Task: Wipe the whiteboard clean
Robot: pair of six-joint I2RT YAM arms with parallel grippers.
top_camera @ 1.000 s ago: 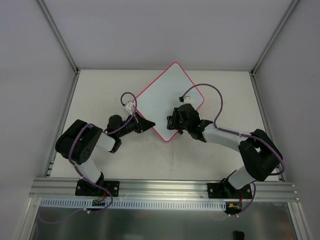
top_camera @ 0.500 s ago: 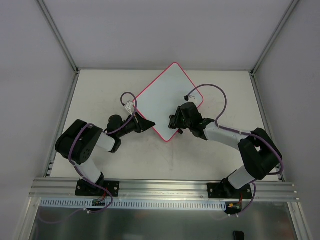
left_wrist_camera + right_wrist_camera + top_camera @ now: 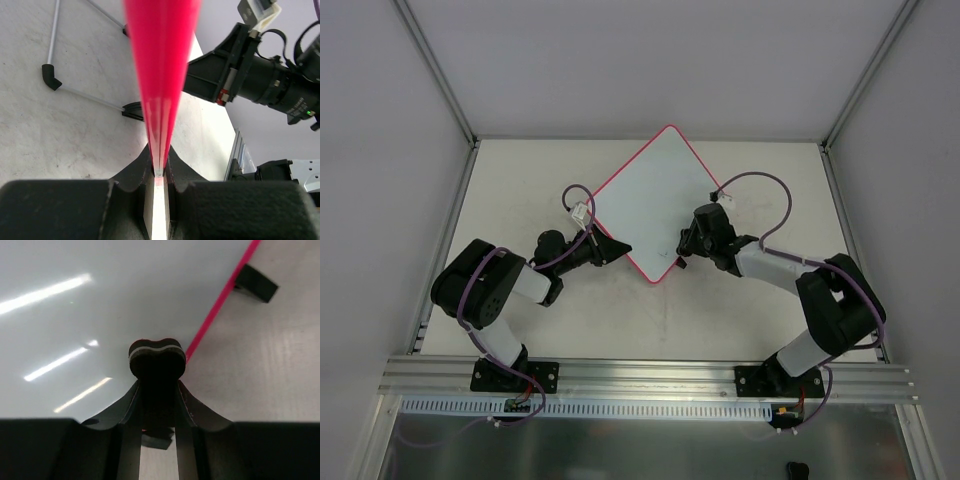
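The right hand (image 3: 687,246), closed on the eraser (image 3: 157,358), has slid toward the right edge of the counter (image 3: 520,180) — the left hand (image 3: 614,248) clamps the whiteboard (image 3: 655,200); wiping looks nearly finished.

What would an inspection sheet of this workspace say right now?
Surface: off-white matte table.
Job's things: large white whiteboard with thin pink-red frame, set diagonally, a few faint marks seen; small black eraser block over it near the frame.
Clutter: nothing seen.
Pincers: left pincer shut on the whiteboard's frame; right pincer shut on the eraser block.
Cables: purple cable loops arch over both wrists.
Surroundings: pale grey walls; aluminium rail at the near edge.
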